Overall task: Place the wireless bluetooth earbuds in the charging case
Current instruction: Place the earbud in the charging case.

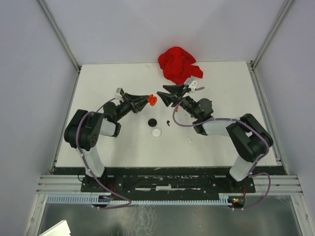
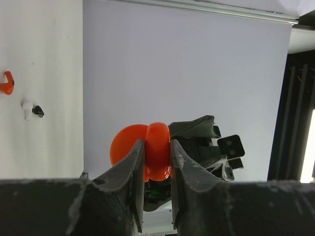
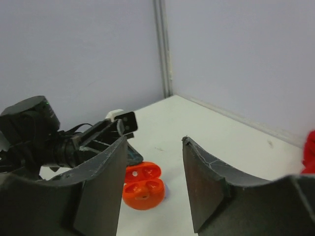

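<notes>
My left gripper is shut on the orange-red charging case, pinching it by its sides. In the right wrist view the case is open, and both halves show empty cavities. My right gripper is open and empty, facing the case from the right, with its jaws spread either side of it. A tiny black earbud and a tiny white one lie on the table. The left wrist view shows an orange bud and a white, black-tipped bud.
A crumpled red cloth lies at the back of the white table. A black round disc and a white round disc lie near the middle, in front of the grippers. Grey walls enclose the table.
</notes>
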